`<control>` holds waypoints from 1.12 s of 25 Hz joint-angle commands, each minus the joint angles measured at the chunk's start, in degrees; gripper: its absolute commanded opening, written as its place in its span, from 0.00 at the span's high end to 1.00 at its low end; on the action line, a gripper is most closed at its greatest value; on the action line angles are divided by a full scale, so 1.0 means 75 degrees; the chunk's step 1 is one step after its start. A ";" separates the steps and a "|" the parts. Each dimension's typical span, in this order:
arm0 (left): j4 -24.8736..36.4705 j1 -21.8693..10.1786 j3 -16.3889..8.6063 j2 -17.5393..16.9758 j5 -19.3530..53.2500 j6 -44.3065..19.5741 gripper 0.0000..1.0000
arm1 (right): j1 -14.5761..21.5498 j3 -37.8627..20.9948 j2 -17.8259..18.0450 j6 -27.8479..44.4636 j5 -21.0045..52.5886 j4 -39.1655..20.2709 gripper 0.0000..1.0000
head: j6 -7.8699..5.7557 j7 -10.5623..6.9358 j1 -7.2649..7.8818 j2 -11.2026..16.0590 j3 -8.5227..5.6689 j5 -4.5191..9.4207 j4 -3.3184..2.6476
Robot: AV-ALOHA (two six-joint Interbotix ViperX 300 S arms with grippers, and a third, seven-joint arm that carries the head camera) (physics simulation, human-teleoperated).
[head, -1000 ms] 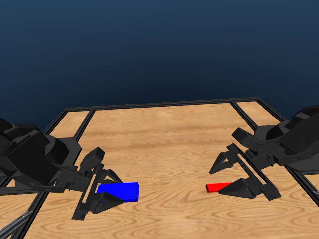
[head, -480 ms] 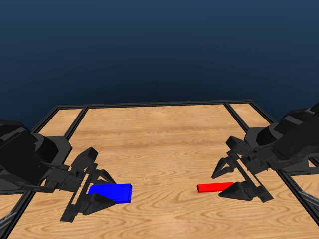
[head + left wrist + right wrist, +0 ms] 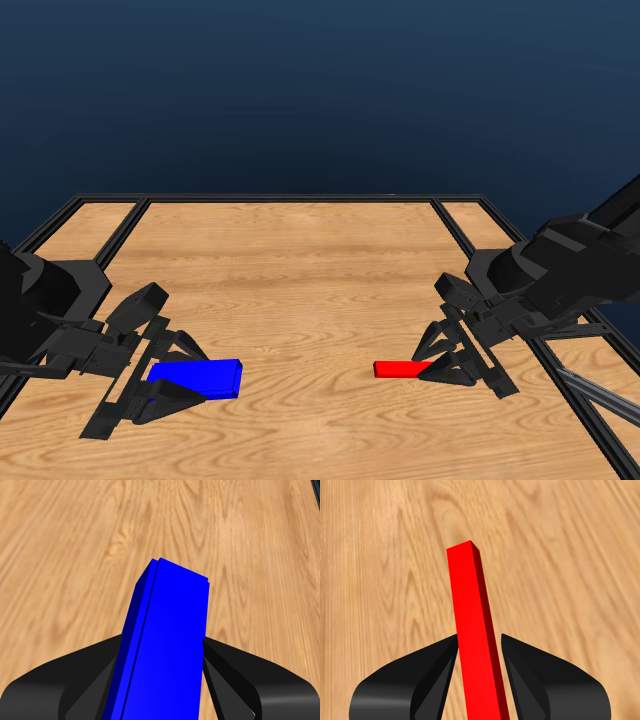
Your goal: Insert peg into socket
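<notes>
The socket (image 3: 205, 377), a flat blue block, lies low at the table's front left. My left gripper (image 3: 188, 376) is shut on it, one jaw on each long side. In the left wrist view the socket (image 3: 167, 630) runs out between the jaws of the left gripper (image 3: 162, 640), both of which press its sides. The peg (image 3: 392, 369), a thin red bar, sits at the front right and points toward the middle. My right gripper (image 3: 426, 366) is shut on its outer end. The right wrist view shows the peg (image 3: 470, 595) slightly skewed in the right gripper (image 3: 479, 636).
The wooden table (image 3: 300, 280) is bounded by a black frame rail (image 3: 300, 198) at the back, with side rails (image 3: 455, 235) setting off narrow strips at left and right. Bare wood lies between the socket and the peg.
The head camera has shifted, sliding the whole picture left. The right gripper's jaws have closed from wide apart onto the peg. The left gripper stays around the socket.
</notes>
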 commanded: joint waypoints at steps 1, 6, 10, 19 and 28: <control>0.0066 0.0247 -0.0096 -0.0046 -0.0270 0.0145 1.00 | 0.1020 -0.0130 0.0779 0.0753 -0.0520 0.0481 1.00 | -0.0114 -0.0026 -0.0091 -0.0054 -0.0082 0.0033 -0.0041; 0.0013 0.0120 -0.0158 -0.0260 -0.0168 0.0286 1.00 | 0.0476 0.0129 0.0361 0.0061 -0.0967 0.0452 1.00 | -0.0114 0.0085 -0.0076 -0.0108 -0.0070 0.0059 -0.0031; 0.0000 0.0288 -0.0450 -0.0564 -0.0175 0.0709 1.00 | 0.0519 0.0150 0.0371 0.0076 -0.1070 0.0485 1.00 | -0.0029 0.0165 -0.0006 -0.0125 -0.0087 0.0020 0.0016; 0.0103 0.0631 -0.0762 -0.0794 0.0115 0.1760 1.00 | -0.0212 -0.1161 -0.0181 -0.3265 -0.0952 0.0325 1.00 | 0.0225 0.0313 0.0182 -0.0112 -0.0090 -0.0072 0.0141; 0.0234 0.0687 -0.1073 -0.0710 0.0371 0.1990 1.00 | -0.1182 -0.1950 -0.0666 -0.4863 -0.0770 0.0429 1.00 | 0.0449 0.0431 0.0319 -0.0119 -0.0046 -0.0004 0.0239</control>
